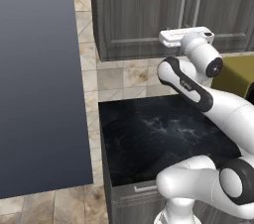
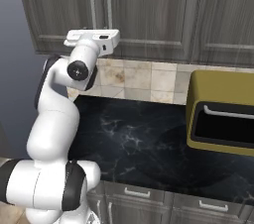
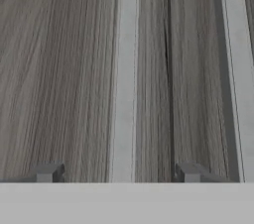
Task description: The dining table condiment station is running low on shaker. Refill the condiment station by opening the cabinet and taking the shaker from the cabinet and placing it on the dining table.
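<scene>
The cabinet [image 1: 144,15] ran across the top of both base views, dark grey wood grain with its panelled doors shut, so whatever it held could not be seen and the shaker's place could not be told. Two long silver bar handles [image 2: 100,5] stood side by side at the seam between the doors, in the upper left of the right base view and the upper right of the left base view.

In the hand view the tool [image 3: 119,172] faced the door at close range. Its two dark fingertips [image 3: 47,172] stood wide apart at the bottom of the frame, with one silver handle [image 3: 124,74] running vertically between them and touching neither. The door seam lay just right of centre, and the second handle [image 3: 238,69] ran down the right edge. The tool was open and gripped nothing.

Below the cabinet lay a beige tiled wall and a bench [image 2: 149,143] with a glossy black marble top. On it, at the right of the right base view, stood an olive-yellow box [image 2: 196,109] with a dark opening; its contents could not be made out.
</scene>
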